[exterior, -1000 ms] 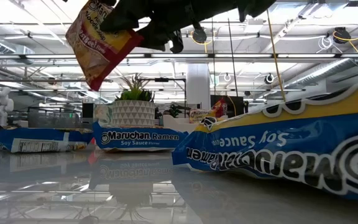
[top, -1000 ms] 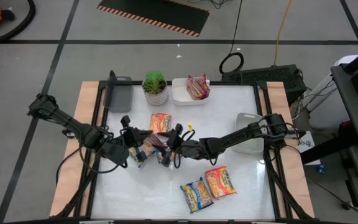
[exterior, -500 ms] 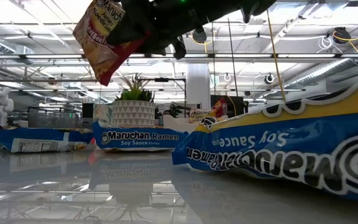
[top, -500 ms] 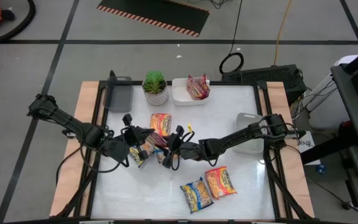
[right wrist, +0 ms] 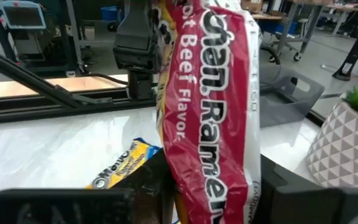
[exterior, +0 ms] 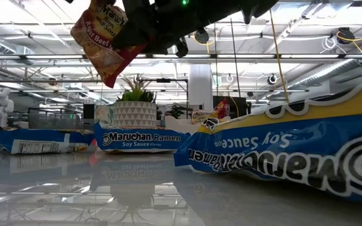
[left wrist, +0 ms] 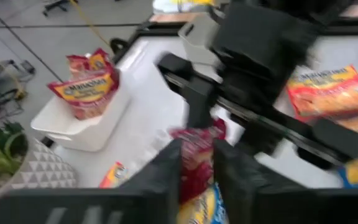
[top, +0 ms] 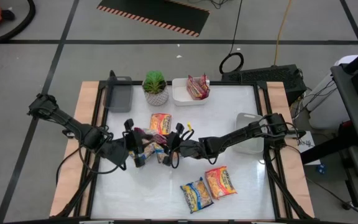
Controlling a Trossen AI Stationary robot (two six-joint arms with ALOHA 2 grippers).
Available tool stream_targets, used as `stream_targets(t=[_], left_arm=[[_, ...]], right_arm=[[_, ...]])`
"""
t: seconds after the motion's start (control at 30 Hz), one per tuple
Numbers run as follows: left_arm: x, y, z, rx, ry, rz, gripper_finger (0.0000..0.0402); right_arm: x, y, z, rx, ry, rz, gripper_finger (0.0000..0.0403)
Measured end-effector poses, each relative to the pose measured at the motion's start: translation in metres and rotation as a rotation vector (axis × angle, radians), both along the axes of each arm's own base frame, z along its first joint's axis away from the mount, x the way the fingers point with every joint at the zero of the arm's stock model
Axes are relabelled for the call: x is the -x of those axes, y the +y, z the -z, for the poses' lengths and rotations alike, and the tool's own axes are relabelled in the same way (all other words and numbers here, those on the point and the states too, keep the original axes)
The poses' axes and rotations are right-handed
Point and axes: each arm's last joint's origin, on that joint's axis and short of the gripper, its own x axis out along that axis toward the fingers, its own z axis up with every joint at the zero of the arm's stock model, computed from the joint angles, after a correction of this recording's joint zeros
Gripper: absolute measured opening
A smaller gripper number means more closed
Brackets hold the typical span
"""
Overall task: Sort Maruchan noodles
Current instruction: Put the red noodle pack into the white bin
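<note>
Above the middle of the table (top: 241, 186), both claws are meeting over one red beef noodle packet (right wrist: 213, 106). The right claw (top: 166, 149) is gripping its lower end, holding it upright and clear of the surface. The left claw (top: 138, 148) is letting go of the same packet, apparently a handover. Next, the left claw should move clear, probably before the right carries it toward the white tray (top: 180, 94), which is holding other red packets (top: 197, 86).
</note>
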Motion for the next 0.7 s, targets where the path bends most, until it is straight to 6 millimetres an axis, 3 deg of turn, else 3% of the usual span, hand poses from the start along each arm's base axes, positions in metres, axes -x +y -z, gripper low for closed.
stream_targets(t=[0.17,0.3,0.43,0.7], left_arm=[[0.005,-0.006,0.002,0.008,-0.003,-0.014,0.0222],[0.012,-0.009,-0.001,-0.012,-0.034,-0.044,0.0286],[0.019,-0.012,-0.001,-0.039,-0.059,-0.085,0.0309],[0.033,-0.011,0.008,-0.069,-0.012,-0.152,0.0312]], right_arm=[[-0.001,-0.005,-0.002,0.012,-0.003,0.010,0.0111],[0.000,-0.009,-0.006,0.024,-0.001,0.015,0.0111],[-0.001,-0.015,-0.005,0.040,0.011,0.024,0.0110],[0.000,-0.042,0.003,0.064,0.121,0.084,0.0112]])
